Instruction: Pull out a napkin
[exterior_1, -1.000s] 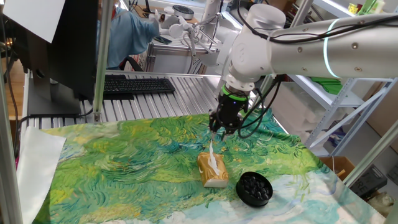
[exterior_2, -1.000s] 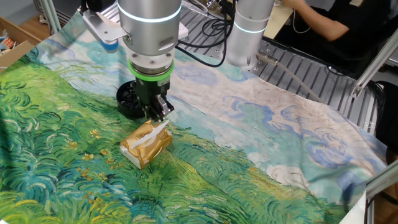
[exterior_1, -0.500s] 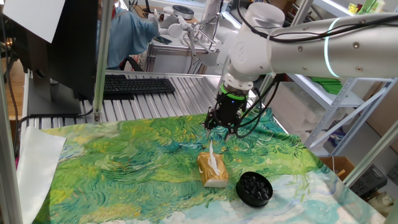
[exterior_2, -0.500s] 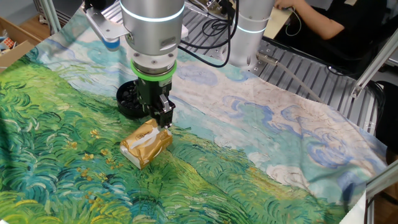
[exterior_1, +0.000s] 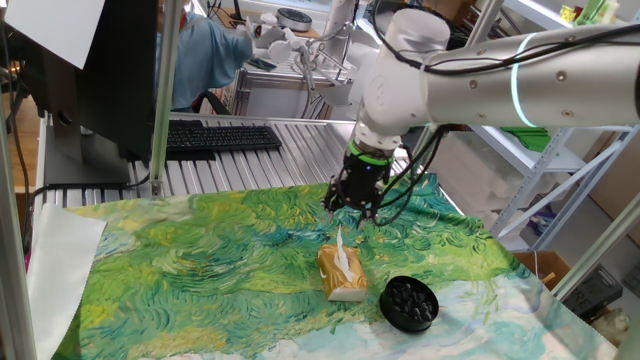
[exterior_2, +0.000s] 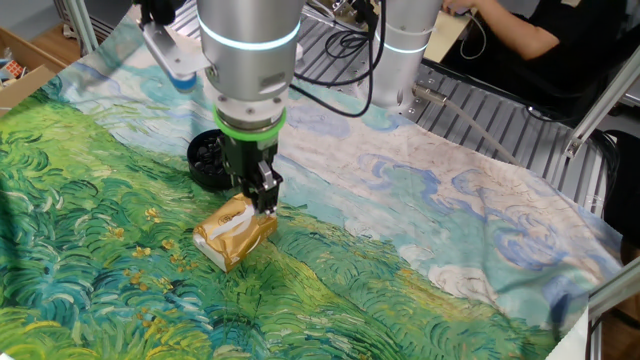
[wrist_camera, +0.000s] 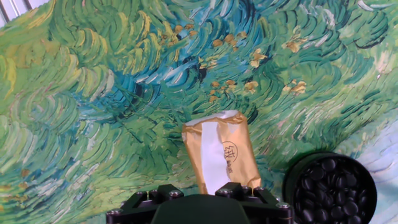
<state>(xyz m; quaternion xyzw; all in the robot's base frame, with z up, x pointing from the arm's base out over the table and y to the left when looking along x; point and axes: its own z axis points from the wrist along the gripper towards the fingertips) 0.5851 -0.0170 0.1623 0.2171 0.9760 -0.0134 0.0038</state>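
Compared with a second ago, the gripper (exterior_1: 350, 207) has lowered and shifted slightly to the left in one fixed view, so the gap between it and the napkin (exterior_1: 340, 250) is now narrower; the tissue pack (exterior_1: 341, 273) and napkin have not moved. Napkin stands upright from the slot of the tan-yellow tissue pack, pointed at its top, with its tip below the fingers (exterior_1: 343, 201) and apart from them in one fixed view. From the other fixed view the gripper (exterior_2: 266, 200) hangs over the far end of the tissue pack (exterior_2: 234, 231), and the white napkin (exterior_2: 262, 212) shows just beneath the fingertips; contact cannot be told from that side. The fingers are about half open; they hold nothing visible, and the hand view shows only the black gripper body at the bottom edge. That view looks down on the tissue pack (wrist_camera: 220, 157), its white napkin strip (wrist_camera: 214, 163) running along the middle. A round black container of small black pieces lies just beside the pack on the painted green cloth (wrist_camera: 93, 93).
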